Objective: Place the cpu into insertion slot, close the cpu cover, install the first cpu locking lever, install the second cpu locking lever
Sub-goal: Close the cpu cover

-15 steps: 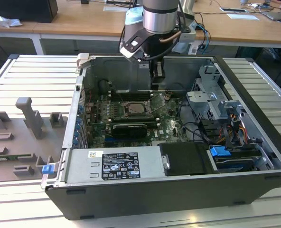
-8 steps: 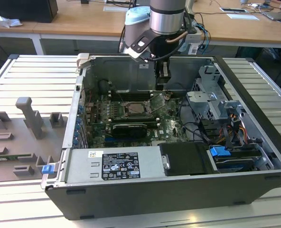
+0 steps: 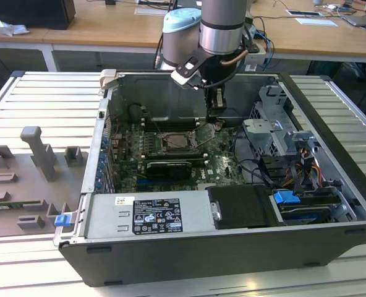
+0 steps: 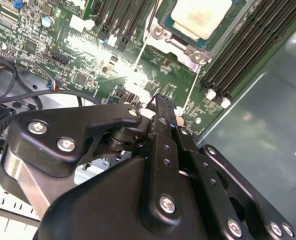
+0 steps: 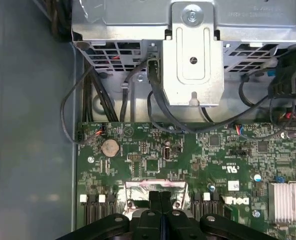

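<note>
The cpu, a pale silvery square, sits in the insertion slot on the green motherboard inside the open computer case. A shiny metal plate, the cpu cover, stands at the socket's edge nearest my fingers. In the exterior view it looks tilted up. Two thin wire levers run out from the socket's corners. My gripper hangs clear to the right of the socket in the exterior view. Both wrist views show its black fingers pressed together, with nothing visible between them.
A black graphics card lies in front of the socket, and memory slots flank it. The power supply fills the case front. A metal drive cage and cables crowd the exterior view's right. Grey fixtures stand outside the case.
</note>
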### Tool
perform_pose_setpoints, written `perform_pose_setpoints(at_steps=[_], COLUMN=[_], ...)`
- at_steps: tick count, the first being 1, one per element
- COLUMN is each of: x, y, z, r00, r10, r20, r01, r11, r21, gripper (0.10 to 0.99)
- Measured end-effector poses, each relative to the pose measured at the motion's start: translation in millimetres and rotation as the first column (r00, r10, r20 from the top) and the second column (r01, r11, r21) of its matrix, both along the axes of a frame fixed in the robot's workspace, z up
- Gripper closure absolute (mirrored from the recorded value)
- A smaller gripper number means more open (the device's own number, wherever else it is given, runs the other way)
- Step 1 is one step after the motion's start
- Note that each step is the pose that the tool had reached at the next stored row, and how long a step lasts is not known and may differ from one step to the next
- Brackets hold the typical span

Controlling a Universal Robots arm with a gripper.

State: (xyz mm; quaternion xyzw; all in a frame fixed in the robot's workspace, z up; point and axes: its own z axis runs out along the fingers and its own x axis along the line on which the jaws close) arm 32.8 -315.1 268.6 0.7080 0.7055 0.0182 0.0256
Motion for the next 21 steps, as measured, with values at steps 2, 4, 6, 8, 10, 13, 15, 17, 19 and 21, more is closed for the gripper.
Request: perform_pose_setpoints(at_steps=[2,4,6,8,10,13,15,17,19,21], x=[3.6,7.7,9.5,11.1,13.0,17.7,19.7,21.3,24.5,26.1], y=[0.0,0.0,0.0,0.0,0.0,0.0,0.0,0.0,0.0,0.1], z=[-1.8,-2.9,-3.3,-4.8,-6.0,-11.2,-12.1,-12.6,-13.1,-13.8], r00=[1.0000,1.0000,1.0000,0.9999,0.9999,0.9998,0.9998,0.9998,0.9998,0.9998], r10=[0.001,0.001,0.004,0.010,0.015,0.018,0.019,0.020,0.021,0.021], r20=[-0.0009,-0.0015,-0.0016,-0.0015,-0.0016,-0.0019,-0.0020,-0.0020,-0.0023,-0.0024], r01=[-0.001,-0.001,-0.004,-0.010,-0.015,-0.018,-0.019,-0.020,-0.021,-0.021], r11=[1.0000,1.0000,1.0000,0.9999,0.9999,0.9998,0.9998,0.9998,0.9998,0.9998], r21=[0.000,0.000,0.000,0.000,0.000,-0.004,-0.004,-0.004,-0.004,-0.004], gripper=[0.980,0.980,0.980,0.980,0.980,0.980,0.980,0.980,0.980,0.980])
